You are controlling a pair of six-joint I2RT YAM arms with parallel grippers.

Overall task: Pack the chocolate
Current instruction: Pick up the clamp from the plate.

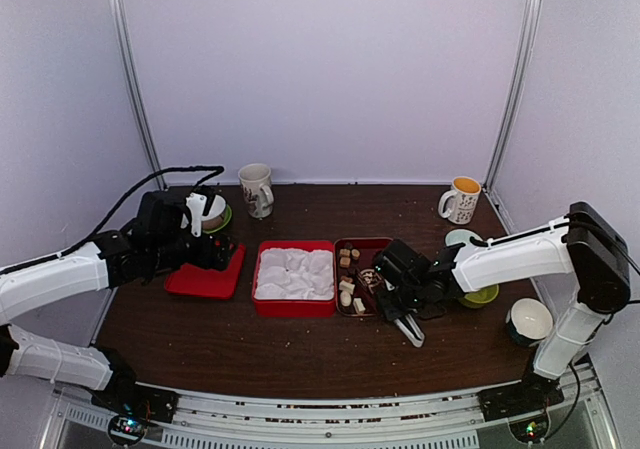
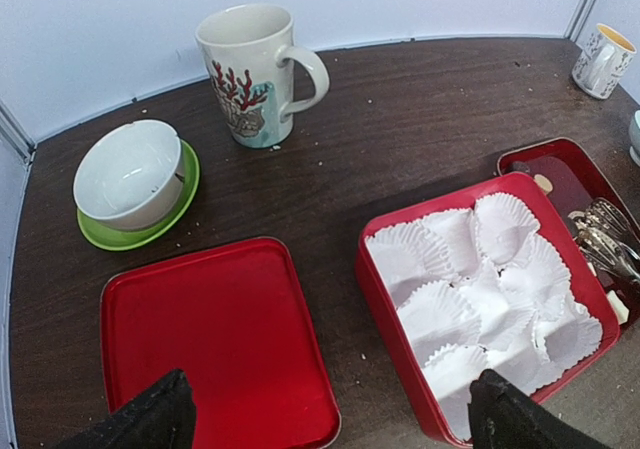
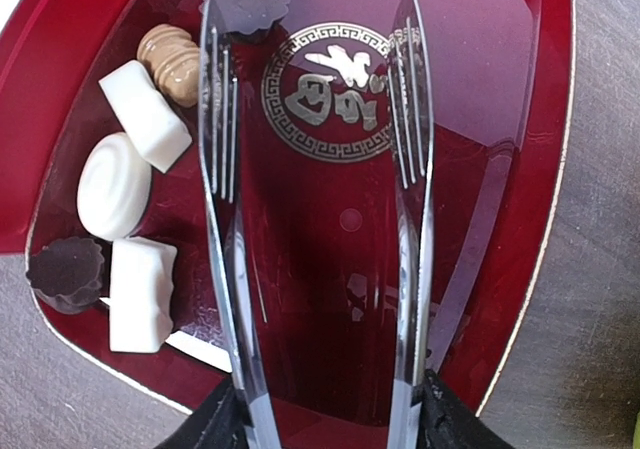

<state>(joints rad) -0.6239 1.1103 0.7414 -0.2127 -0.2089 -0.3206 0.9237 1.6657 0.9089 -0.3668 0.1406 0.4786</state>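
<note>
Right tool point(image 3: 325, 431) grips the tongs point(image 3: 222, 219), their tips spread over the red tray point(image 3: 480, 119), where the chocolate point(image 3: 115, 184) lies along one side. Left tool point(image 2: 335, 419) gapes wide, empty, above the lid point(image 2: 220, 339).

**Tongs point(image 3: 225, 219) spread over red tray point(image 3: 480, 99), chocolate point(image 3: 113, 185) on left**

Pincer point(image 3: 325, 424) grips the metal tongs at bottom edge, one black finger outside each arm. Tong arms apart. Gold emblem point(image 3: 333, 91) on tray between the tips. Left tip at a dark fluted piece point(image 3: 247, 4), contact unclear. Down the left side: tan ridged piece point(image 3: 172, 61), white block point(image 3: 145, 114), white round, second dark fluted piece point(image 3: 65, 272), second white block point(image 3: 140, 291). Grey table point(image 3: 600, 269) at corners.
</note>
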